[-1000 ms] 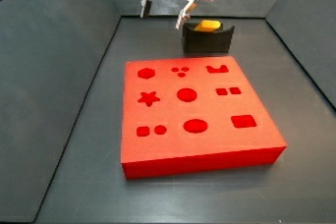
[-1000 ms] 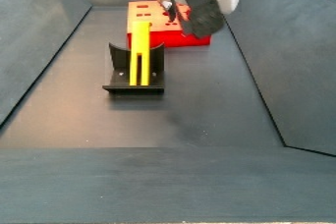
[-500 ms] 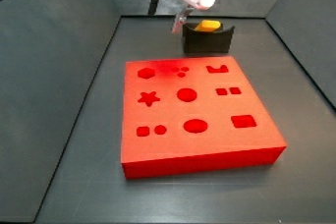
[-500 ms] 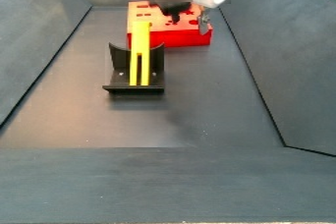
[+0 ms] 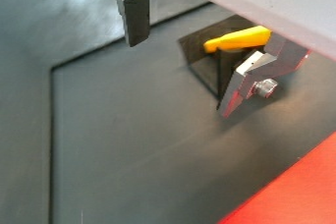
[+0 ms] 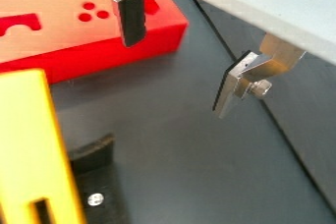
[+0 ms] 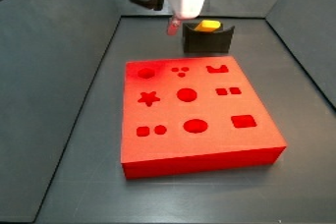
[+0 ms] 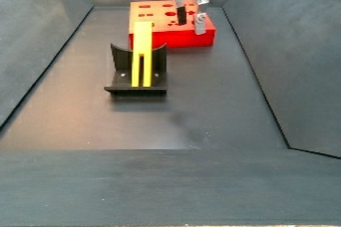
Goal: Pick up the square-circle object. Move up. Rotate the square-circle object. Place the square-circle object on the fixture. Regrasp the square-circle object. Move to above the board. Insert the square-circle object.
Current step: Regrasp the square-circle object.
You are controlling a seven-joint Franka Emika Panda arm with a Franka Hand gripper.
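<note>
The yellow square-circle object [image 8: 142, 51] stands upright in the dark fixture [image 8: 136, 84], free of any grip. Its orange-shaded top [image 7: 209, 24] shows above the fixture [image 7: 207, 41] at the back of the floor. The red board [image 7: 197, 110] lies in front of it with its dark recesses facing up. My gripper [image 7: 176, 26] hangs open and empty just beside the fixture, over the board's far edge [image 8: 185, 19]. In both wrist views the fingers [image 5: 136, 17] [image 6: 132, 17] stand wide apart; the peg [image 5: 239, 39] [image 6: 27, 149] shows between them in one and lies off to one side in the other.
Dark sloped walls [image 7: 79, 81] ring the grey floor [image 8: 186, 121]. The board [image 8: 170, 34] fills the middle, close in front of the fixture [image 6: 92, 164]. A corner of the board [image 5: 289, 198] shows in a wrist view.
The gripper has turned about its wrist. The peg stays standing in the fixture.
</note>
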